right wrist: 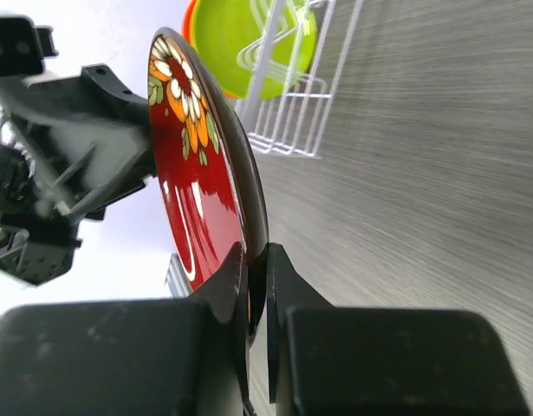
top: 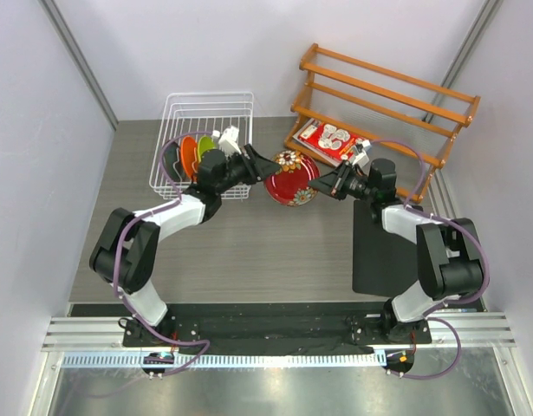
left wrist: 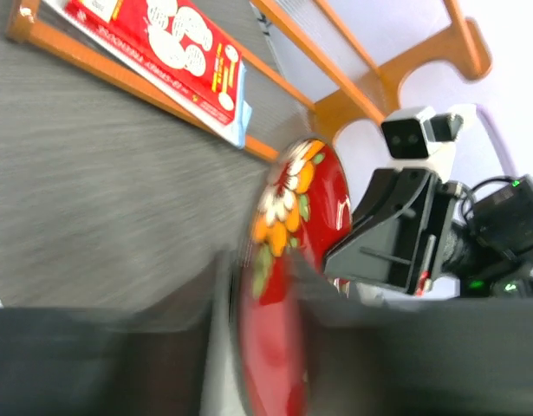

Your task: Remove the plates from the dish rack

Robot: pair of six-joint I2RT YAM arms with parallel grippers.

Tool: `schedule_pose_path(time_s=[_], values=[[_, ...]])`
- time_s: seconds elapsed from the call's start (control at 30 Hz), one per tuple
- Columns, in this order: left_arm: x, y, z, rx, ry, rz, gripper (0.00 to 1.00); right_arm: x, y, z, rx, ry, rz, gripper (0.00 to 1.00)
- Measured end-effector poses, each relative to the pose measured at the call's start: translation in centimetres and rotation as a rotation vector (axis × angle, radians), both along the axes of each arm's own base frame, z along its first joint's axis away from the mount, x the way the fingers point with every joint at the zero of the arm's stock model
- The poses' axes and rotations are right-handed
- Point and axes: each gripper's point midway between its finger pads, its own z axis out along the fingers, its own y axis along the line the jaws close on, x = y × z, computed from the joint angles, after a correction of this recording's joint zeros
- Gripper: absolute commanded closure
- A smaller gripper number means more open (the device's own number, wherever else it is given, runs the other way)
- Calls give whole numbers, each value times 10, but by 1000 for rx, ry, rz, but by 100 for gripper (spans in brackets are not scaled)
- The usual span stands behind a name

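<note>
The right claw [right wrist: 256,286] is clenched on the rim of the red flowered plate [right wrist: 192,182], held roughly flat above the middle of the tabletop [top: 249,251]. The left claw [top: 268,167] straddles the opposite rim, grip unclear. The right should hold firm while the left backs away, then steer clear of the wooden shelf [top: 383,91] at the far right corner. The other plates [top: 197,152] wait in the rack [top: 184,108] at the far left.

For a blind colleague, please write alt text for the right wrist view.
The right end effector pinches the rim of a red floral plate, held roughly flat over the grey table. The left end effector is beside its patterned face; behind, a lime green plate stands in the white wire rack.
</note>
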Motion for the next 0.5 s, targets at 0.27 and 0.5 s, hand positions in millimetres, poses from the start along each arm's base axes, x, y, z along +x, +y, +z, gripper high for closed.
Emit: schedule_pose_path(time_s=[0.27, 0.5], values=[[5, 8, -15, 89, -7, 47, 1, 5, -51, -20, -142, 51, -196, 99], [10, 55, -8, 308, -64, 228, 0, -4, -75, -43, -267, 126, -250, 99]])
